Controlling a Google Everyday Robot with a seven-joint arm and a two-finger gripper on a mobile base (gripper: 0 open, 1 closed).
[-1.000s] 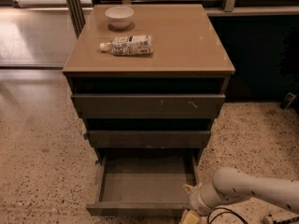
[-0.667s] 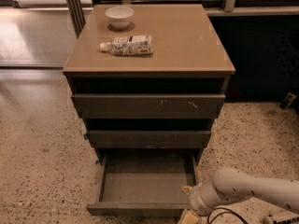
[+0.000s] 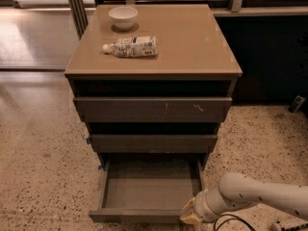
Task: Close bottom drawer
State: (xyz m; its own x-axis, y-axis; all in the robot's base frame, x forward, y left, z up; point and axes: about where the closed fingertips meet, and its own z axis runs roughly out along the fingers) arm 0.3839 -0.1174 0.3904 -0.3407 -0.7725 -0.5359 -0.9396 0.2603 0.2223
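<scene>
The gripper (image 3: 189, 216), grip impossible to tell, is sitting at the open bottom drawer's (image 3: 144, 192) five o'clock corner. A white bowl (image 3: 123, 17) and a bottle (image 3: 131, 47) are resting on the cabinet top (image 3: 192, 42).

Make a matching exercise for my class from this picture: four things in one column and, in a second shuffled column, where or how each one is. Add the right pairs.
Things
1. bowl
2. bottle
3. bottom drawer
4. gripper

Places and states
A. pulled out, open
B. lying on its side on the cabinet top
C. low down, by the open drawer's front right corner
D. upright near the cabinet top's back left corner

Pairs: 1-D, 2-B, 3-A, 4-C
</scene>
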